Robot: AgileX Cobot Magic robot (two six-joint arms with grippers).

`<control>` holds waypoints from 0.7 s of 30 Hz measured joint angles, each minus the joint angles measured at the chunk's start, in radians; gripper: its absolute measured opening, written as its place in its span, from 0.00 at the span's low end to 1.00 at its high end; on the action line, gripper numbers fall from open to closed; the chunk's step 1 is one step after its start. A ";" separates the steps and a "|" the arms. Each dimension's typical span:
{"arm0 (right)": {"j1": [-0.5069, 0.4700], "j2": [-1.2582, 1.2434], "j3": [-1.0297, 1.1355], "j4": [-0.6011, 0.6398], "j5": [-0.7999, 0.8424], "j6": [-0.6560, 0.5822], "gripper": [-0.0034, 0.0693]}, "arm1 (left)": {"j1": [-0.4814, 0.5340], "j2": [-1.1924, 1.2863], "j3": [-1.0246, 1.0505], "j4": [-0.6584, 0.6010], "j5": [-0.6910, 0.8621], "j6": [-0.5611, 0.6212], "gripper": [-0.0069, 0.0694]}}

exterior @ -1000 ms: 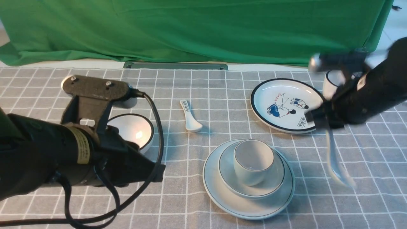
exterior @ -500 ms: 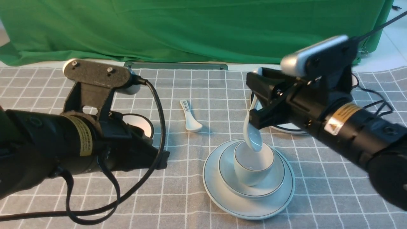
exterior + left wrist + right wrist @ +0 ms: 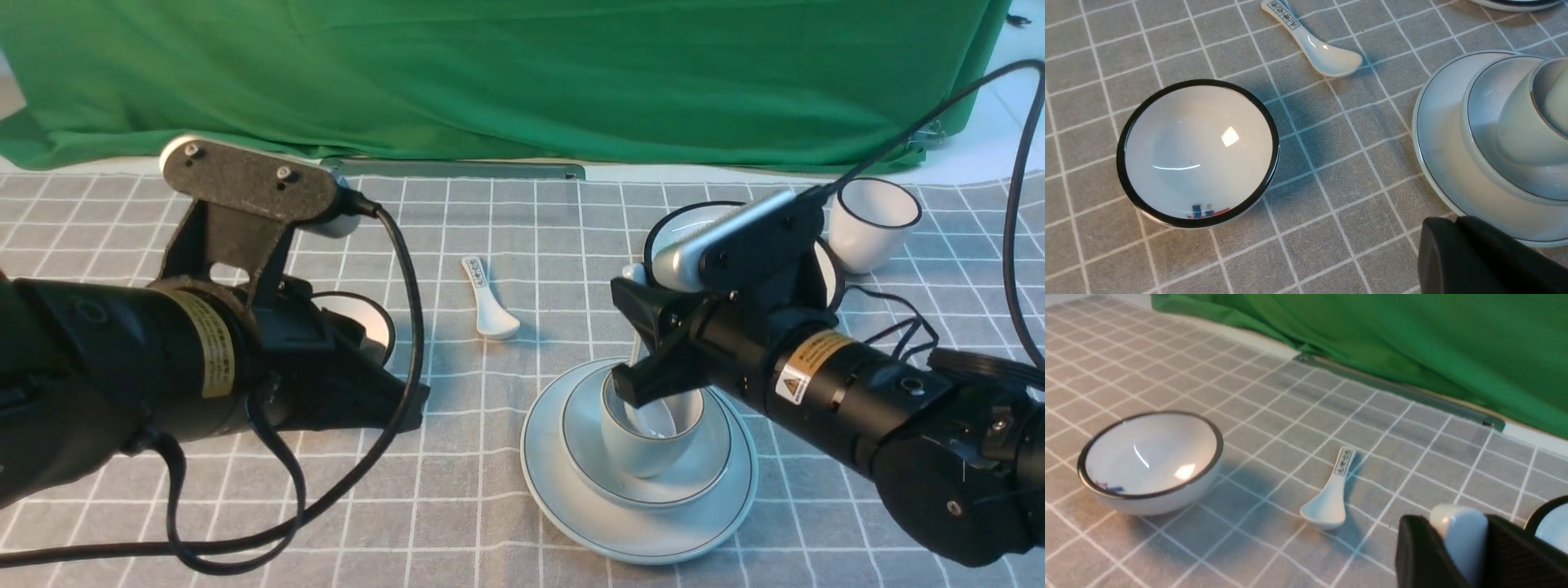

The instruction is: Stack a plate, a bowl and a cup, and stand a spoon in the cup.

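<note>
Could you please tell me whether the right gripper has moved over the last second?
Yes. The right gripper, shut on the spoon, has swung leftward from the picture plate's right edge to above the cup, lowering the spoon into it.

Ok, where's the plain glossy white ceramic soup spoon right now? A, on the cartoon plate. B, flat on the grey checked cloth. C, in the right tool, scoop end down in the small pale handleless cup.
C: the right tool grips the plain glossy white ceramic soup spoon by its handle, its scoop end inside the small pale handleless cup.
</note>
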 joint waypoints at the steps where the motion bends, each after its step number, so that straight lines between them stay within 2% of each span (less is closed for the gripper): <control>1: 0.000 0.000 0.001 0.000 0.001 0.000 0.38 | 0.000 0.000 0.000 0.000 -0.001 0.000 0.10; 3: 0.000 -0.001 0.006 0.000 0.004 -0.004 0.49 | 0.000 0.000 0.000 0.000 -0.016 0.000 0.10; 5: 0.000 -0.012 0.006 0.000 0.039 -0.017 0.56 | 0.000 0.000 0.000 -0.003 -0.020 0.000 0.10; 8: -0.003 -0.108 -0.016 0.000 0.288 -0.085 0.58 | 0.000 -0.004 0.000 -0.003 -0.021 0.000 0.10; 11: -0.025 -0.258 -0.054 0.000 0.614 -0.129 0.47 | 0.000 -0.027 0.000 -0.003 -0.014 -0.002 0.10; 12: -0.032 -0.310 -0.062 0.000 0.672 -0.130 0.41 | 0.000 -0.039 0.000 -0.003 -0.012 -0.004 0.10; 14: -0.060 -0.450 -0.078 0.000 0.823 -0.124 0.23 | 0.000 -0.076 0.000 -0.003 -0.005 -0.017 0.10; 16: -0.096 -0.584 -0.079 -0.001 0.905 -0.088 0.13 | 0.000 -0.129 0.000 -0.003 0.014 -0.034 0.10; 21: -0.160 -0.951 0.048 -0.016 0.947 -0.001 0.08 | 0.000 -0.268 0.064 -0.003 -0.001 -0.044 0.10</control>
